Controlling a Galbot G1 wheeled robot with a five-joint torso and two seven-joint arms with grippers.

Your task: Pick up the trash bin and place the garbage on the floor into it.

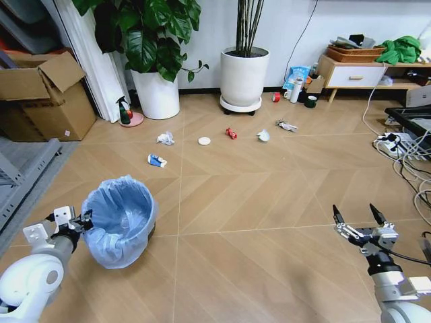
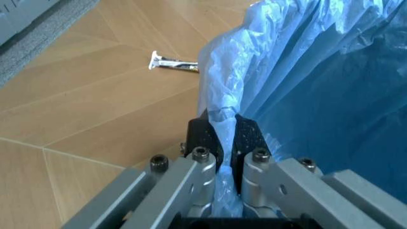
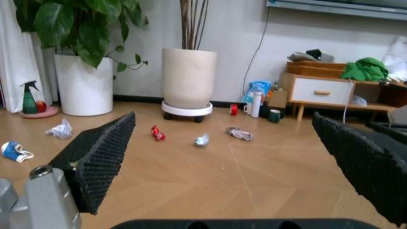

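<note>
The trash bin, lined with a crinkly light-blue bag, is at my front left. My left gripper is shut on its near-left rim, and the left wrist view shows the black pads pinching the bag-covered rim. My right gripper hovers open over bare floor at the front right. Garbage lies ahead: a blue-white packet, crumpled white paper, a white disc, a red wrapper, a pale crumpled piece and a silvery wrapper. A black-white tube lies beside the bin.
Two large white plant pots stand at the back wall, with a green spray bottle beside the left one. Cardboard boxes and grey shelving stand on the left. A low cabinet and cables are on the right.
</note>
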